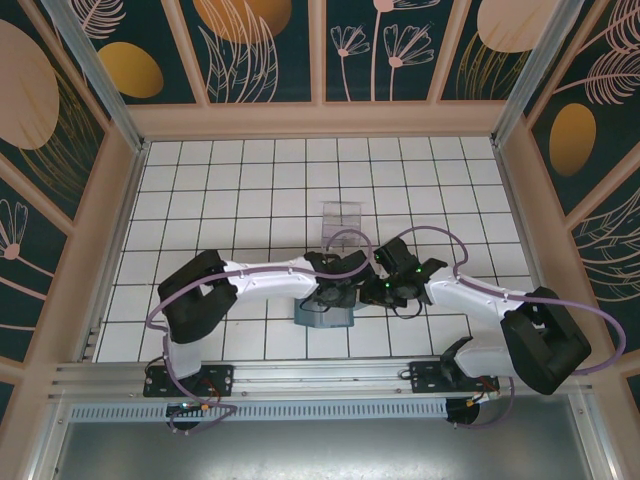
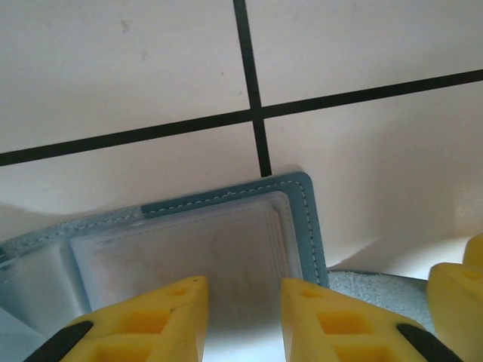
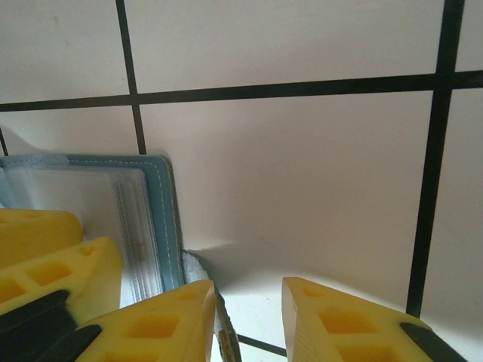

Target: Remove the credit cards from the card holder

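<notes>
Both pairs of jaws stand partly parted, with nothing clasped between them. From the top external camera, the left gripper and the right gripper meet nose to nose near the middle of the tiled table. The teal card holder lies flat just under and in front of the left gripper, and the right gripper is just beside its right edge. A clear plastic tray stands further back, right behind the left gripper.

In the left wrist view, the left gripper hangs low over the card holder. Its yellow fingers straddle a cloudy clear pocket, which shows in the gap between them, and what the pocket contains cannot be made out. The stitched teal corner lies close to a crossing of the black tile lines. A grey strap tab peeks out at the right, with a yellow finger of the right gripper beside it.

In the right wrist view, the right gripper sits at the holder's corner, and bare tile shows in its gap. Its near finger rests against the teal edge and the grey tab. The left gripper's fingers lie over the clear pockets at the left.
</notes>
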Controlling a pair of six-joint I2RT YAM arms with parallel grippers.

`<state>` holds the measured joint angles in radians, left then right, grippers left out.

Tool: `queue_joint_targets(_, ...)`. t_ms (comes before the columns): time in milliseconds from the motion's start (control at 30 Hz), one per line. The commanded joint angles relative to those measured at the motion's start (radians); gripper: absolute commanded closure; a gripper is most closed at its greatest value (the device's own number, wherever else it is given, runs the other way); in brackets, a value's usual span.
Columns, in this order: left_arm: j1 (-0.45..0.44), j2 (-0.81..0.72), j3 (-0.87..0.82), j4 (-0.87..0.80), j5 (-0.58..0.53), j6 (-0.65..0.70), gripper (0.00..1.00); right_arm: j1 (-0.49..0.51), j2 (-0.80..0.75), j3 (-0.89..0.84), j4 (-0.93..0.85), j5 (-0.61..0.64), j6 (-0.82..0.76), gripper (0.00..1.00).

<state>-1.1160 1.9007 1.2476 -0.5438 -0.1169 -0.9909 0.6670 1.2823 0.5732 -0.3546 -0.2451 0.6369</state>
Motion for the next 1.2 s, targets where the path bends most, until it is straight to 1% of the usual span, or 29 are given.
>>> queue_joint_targets(0,-0.005,0.021,0.020,-0.044,-0.018,-0.033,0.67,-0.005,0.015,-0.013,0.017,-0.016,-0.016,0.70)
queue_joint_targets(200,-0.005,0.063,0.023,-0.073,-0.024,-0.023,0.65,-0.006,0.012,-0.015,0.017,-0.008,-0.012,0.70)
queue_joint_targets(367,-0.005,0.074,0.010,-0.092,-0.038,-0.025,0.69,-0.006,0.010,-0.024,0.021,-0.007,-0.006,0.70)
queue_joint_targets(433,-0.004,0.077,0.007,-0.093,-0.036,-0.026,0.71,-0.006,0.009,-0.024,0.019,-0.006,-0.008,0.70)
queue_joint_targets(633,-0.005,0.063,0.000,-0.091,-0.041,-0.025,0.86,-0.006,0.015,-0.018,0.019,-0.005,-0.011,0.70)
queue_joint_targets(767,-0.005,0.044,-0.004,-0.091,-0.056,-0.025,0.93,-0.006,0.016,-0.013,0.017,-0.005,-0.011,0.71)
queue_joint_targets(967,-0.004,-0.008,-0.012,-0.104,-0.098,-0.033,0.98,-0.006,0.003,-0.009,0.005,-0.002,-0.010,0.71)
queue_joint_targets(1167,-0.004,-0.098,-0.059,-0.066,-0.130,-0.046,1.00,-0.006,-0.013,0.002,-0.017,0.009,-0.003,0.69)
